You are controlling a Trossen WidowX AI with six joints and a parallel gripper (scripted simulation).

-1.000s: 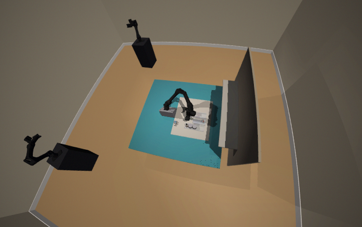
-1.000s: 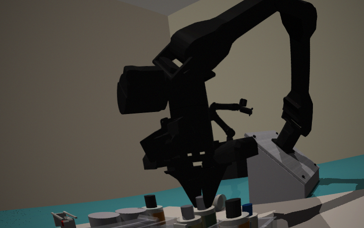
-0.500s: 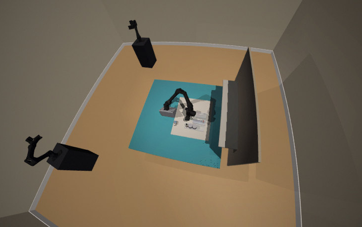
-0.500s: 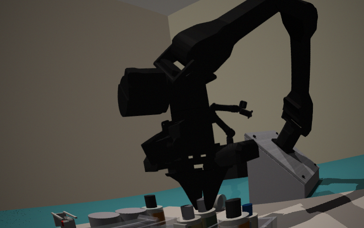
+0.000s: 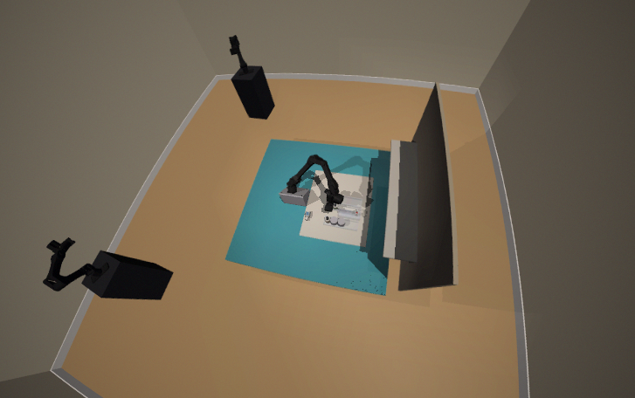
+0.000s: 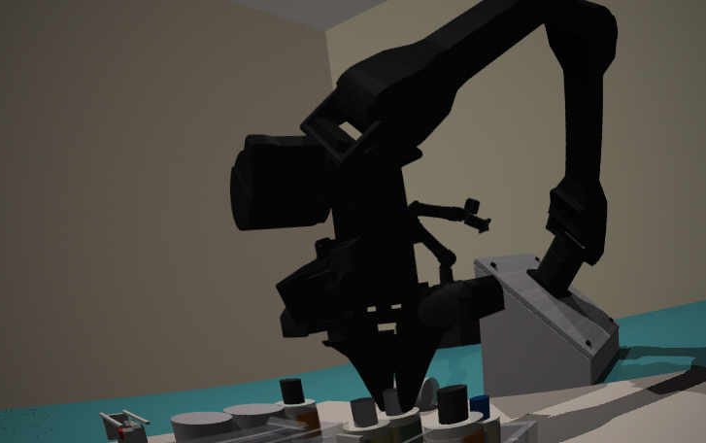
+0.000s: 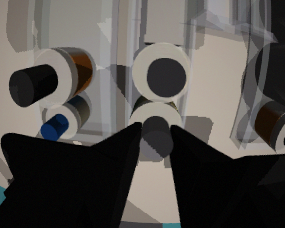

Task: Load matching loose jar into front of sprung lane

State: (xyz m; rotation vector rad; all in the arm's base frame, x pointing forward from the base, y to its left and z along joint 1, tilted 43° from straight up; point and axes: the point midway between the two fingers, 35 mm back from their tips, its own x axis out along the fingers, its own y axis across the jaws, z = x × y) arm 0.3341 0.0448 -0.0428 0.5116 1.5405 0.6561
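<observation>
My gripper (image 6: 393, 406) (image 7: 155, 130) is shut on the grey cap of a white-topped jar (image 6: 401, 413) (image 7: 157, 112), which is upright or nearly so. The matching grey-capped jar (image 6: 364, 413) (image 7: 166, 75) stands directly behind it between the clear walls of the middle lane (image 7: 165, 22). In the wrist view the two jars look touching or almost touching. The fingers hide the low front stop, and I cannot tell whether the held jar's base is on the lane floor. The pusher plate is mostly hidden behind the rear jar. In the top view the arm covers the fingertips.
The lane on the wrist view's left holds a black-capped jar (image 6: 452, 407) (image 7: 65, 77) and a smaller blue-capped jar (image 6: 479, 407) (image 7: 62, 122). On the other side are another black-capped jar (image 6: 291, 391) (image 7: 272, 125) and grey round jars (image 6: 201, 421). A tall panel (image 5: 431, 197) stands beyond the mat.
</observation>
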